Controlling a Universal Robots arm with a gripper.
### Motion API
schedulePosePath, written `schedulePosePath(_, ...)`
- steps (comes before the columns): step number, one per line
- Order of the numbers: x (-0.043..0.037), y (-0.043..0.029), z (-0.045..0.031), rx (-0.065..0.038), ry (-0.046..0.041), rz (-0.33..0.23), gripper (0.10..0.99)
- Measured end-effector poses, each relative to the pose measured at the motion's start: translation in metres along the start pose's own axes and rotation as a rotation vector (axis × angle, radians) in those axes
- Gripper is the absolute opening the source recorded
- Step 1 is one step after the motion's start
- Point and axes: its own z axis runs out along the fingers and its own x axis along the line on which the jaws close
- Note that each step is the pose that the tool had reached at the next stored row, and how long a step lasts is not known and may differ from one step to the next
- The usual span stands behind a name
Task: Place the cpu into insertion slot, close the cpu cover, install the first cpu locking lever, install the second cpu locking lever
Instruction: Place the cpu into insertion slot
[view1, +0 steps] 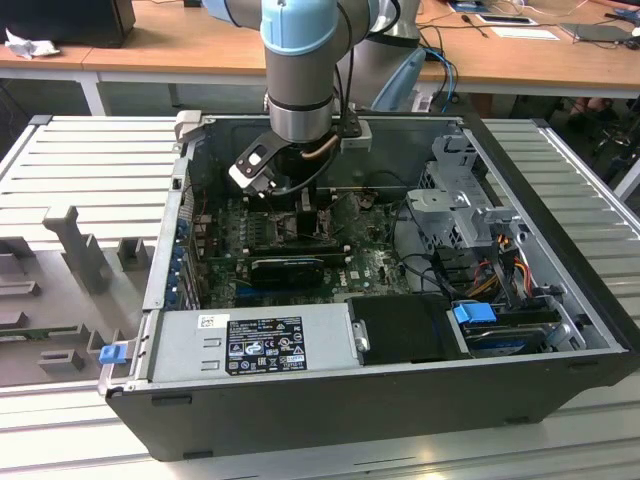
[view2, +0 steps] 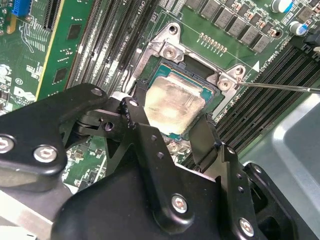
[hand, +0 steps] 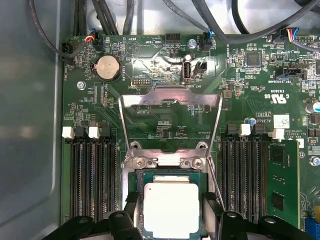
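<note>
The cpu (hand: 171, 207) (view2: 175, 107), a pale silvery square chip on a green carrier, lies flat in the insertion slot (hand: 165, 161), whose silvery rim (view2: 167, 50) frames it. My gripper (hand: 171, 202) (view2: 172, 117) hangs straight over it. Its black fingers (view2: 137, 107) stand against two opposite edges of the chip, open. The cpu cover (hand: 170, 97) stands swung open, tilted away from the socket. A thin wire locking lever (view2: 280, 86) sticks out beside the socket, unlatched. In the exterior view the gripper (view1: 300, 205) is deep inside the computer case.
Black memory slots (hand: 92, 180) (hand: 245, 175) flank the socket on both sides. A coin battery (hand: 106, 67) and cables sit beyond the cover. The case holds a graphics card (view1: 290, 268), a power supply (view1: 250, 345) and a drive cage (view1: 470, 210).
</note>
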Motion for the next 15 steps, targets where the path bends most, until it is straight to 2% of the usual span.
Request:
schedulePosePath(8,0.0016,0.0003,-0.0001,0.0,0.002,0.0,0.608)
schedulePosePath(13,0.0017,0.0008,-0.006,0.0,0.0016,0.0,0.608)
schedulePosePath(14,0.0018,0.0008,-0.0073,0.0,0.0016,0.0,0.596)
schedulePosePath(15,0.0018,0.0009,-0.0086,0.0,0.0015,0.0,0.529)
